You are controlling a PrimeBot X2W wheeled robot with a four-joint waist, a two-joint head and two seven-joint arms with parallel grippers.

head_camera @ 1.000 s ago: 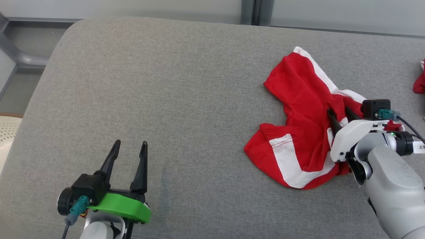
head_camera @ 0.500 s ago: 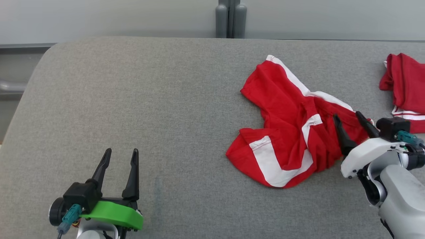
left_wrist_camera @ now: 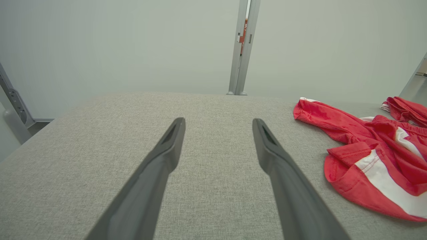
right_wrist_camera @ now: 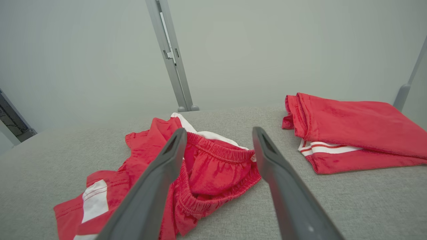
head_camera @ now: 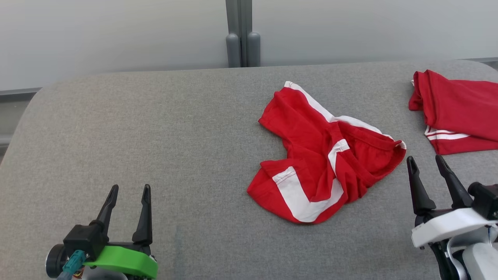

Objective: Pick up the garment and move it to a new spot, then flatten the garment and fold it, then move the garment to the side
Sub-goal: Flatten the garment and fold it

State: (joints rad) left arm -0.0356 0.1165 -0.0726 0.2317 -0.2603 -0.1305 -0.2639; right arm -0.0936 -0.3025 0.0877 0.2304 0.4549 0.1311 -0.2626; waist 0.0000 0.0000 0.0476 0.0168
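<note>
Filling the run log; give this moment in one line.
shorts: crumpled, unheld | left gripper: jaws open | right gripper: jaws open, beside shorts

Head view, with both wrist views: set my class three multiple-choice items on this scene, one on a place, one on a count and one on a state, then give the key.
1. Where does the folded garment lie relative to the crumpled garment?
A. On the robot's right of it, apart
B. On the robot's left of it
C. On top of it

2. How many red garments lie on the grey surface?
A. One
B. Two
C. Three

3. How is the right gripper?
A. Shut on the crumpled garment
B. Open, holding nothing
C. Shut and empty

Key:
1 A: the folded one lies toward the right edge of the head view, with bare grey between the two.
2 B: one is crumpled and one is folded.
3 B: its two fingers stand apart over bare grey, beside the cloth's edge.
</note>
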